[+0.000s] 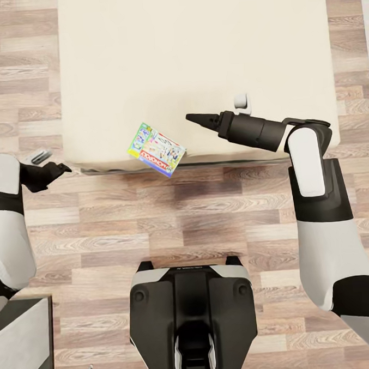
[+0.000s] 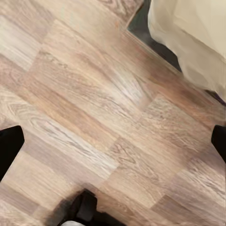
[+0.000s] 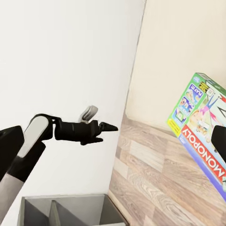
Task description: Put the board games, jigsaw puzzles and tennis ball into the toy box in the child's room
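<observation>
Right gripper over the bed, fingers wide open, holding nothing. Left gripper above the wood floor, its opening unclear. Green-bordered board game overhangs the bed's near edge.

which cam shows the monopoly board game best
The head view: the whole board game lies flat at the near edge of the bed, overhanging slightly. The right wrist view shows part of it up close, logo readable. The left wrist view shows floor and a bed corner.
</observation>
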Available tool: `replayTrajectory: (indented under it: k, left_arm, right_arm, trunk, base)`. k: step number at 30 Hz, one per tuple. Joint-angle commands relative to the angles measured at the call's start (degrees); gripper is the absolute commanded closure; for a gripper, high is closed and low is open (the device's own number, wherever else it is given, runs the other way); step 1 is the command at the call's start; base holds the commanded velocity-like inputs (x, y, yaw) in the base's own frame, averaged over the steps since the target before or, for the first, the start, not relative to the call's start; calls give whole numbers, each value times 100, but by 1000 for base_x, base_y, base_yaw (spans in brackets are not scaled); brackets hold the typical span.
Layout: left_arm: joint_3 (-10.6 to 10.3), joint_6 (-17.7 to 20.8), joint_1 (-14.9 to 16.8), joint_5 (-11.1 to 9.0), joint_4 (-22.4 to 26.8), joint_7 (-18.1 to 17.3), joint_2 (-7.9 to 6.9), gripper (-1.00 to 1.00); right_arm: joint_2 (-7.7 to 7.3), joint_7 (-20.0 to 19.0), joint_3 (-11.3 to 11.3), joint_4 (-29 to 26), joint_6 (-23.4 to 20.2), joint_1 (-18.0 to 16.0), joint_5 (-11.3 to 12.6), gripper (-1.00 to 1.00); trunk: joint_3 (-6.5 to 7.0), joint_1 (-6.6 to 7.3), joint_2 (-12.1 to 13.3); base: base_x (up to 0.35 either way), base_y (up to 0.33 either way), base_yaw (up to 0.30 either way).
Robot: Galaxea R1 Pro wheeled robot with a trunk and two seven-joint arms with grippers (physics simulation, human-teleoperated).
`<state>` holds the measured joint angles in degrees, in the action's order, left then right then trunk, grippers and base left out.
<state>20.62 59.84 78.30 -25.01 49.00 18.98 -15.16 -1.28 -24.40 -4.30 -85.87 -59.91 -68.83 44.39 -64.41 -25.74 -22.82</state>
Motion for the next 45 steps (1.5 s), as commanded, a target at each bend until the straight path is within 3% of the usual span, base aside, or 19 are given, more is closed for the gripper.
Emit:
replayTrajectory:
  k: [1, 4, 10, 15, 21, 28, 45]
  left_arm:
    - [3, 16, -94, -77, -2, 53, -9, -100]
    - [-6, 16, -369, -58, -12, 57, -28, -100]
    - [-224, -90, -1166, 39, -21, 61, -57, -100]
    - [-354, -477, -1787, 64, -22, 60, -48, -100]
    - [-691, -700, -2165, 74, -22, 58, -49, -100]
    - [-820, -747, -2302, 72, -22, 54, -42, -100]
    - [-827, -759, -2479, 78, -22, 54, -50, -100]
  right_arm:
    - [-1, -56, -1, 0, -9, -2, -56, -100]
    - [2, -56, -3, 0, -9, 0, -60, -100]
    - [-2, -55, -4, 0, -9, 1, -65, -100]
    - [-2, -53, -9, 4, -9, 14, -74, -100]
    - [0, -50, -4, 8, -9, 43, -85, -100]
    - [8, -48, -6, 8, -9, 73, -88, -100]
    - [41, -47, -9, 14, -9, 126, -93, -100]
  trunk:
    - [4, -4, -10]
    - [31, -4, -10]
    - [86, -4, -10]
    - [132, -4, -10]
    - [187, -4, -10]
    - [250, -4, -10]
    - [303, -4, -10]
  base:
    - [0, 0, 0]
    - [0, 0, 0]
    - [0, 0, 0]
    - [0, 0, 0]
    - [0, 0, 0]
    - [0, 0, 0]
    - [0, 0, 0]
